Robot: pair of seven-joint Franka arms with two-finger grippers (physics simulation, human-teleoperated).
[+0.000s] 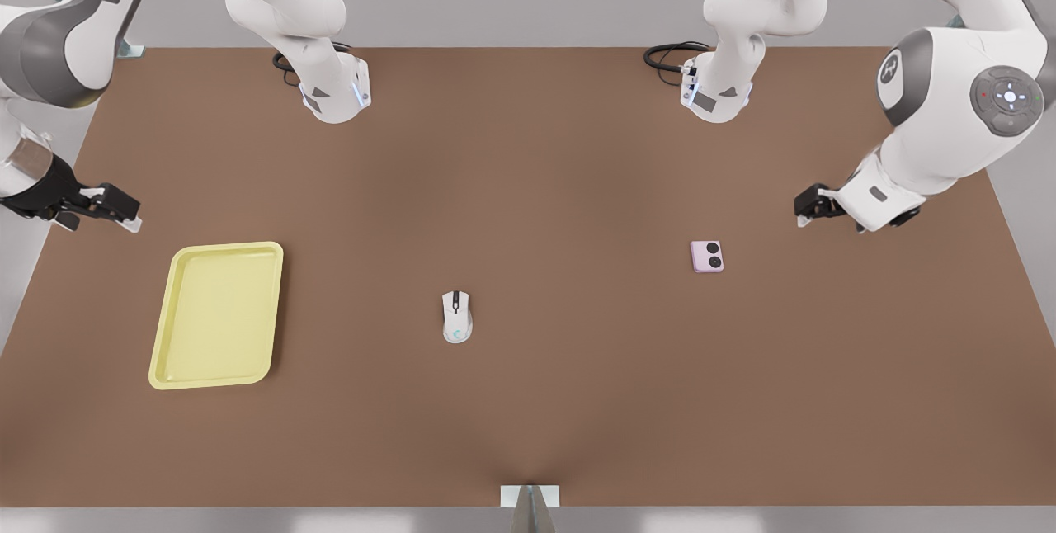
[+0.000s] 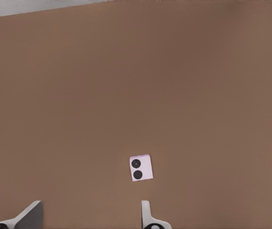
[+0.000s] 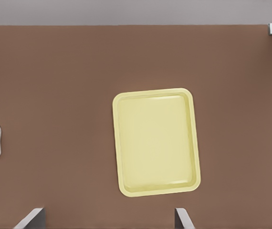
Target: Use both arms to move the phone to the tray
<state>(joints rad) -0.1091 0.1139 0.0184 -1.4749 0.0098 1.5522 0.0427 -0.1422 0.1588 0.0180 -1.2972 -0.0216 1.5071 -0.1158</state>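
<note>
Phone (image 1: 707, 257), small, flat and pink with two black dots, lies on the smooth brown table (image 1: 577, 401), far from the yellow tray (image 1: 216, 316). A white mouse (image 1: 456, 316) sits between them. Left gripper (image 1: 813, 207) hangs near the phone, fingers apart, likely to grab it. Right gripper (image 1: 107, 207) waits above the round-cornered tray, fingers apart too.
</note>
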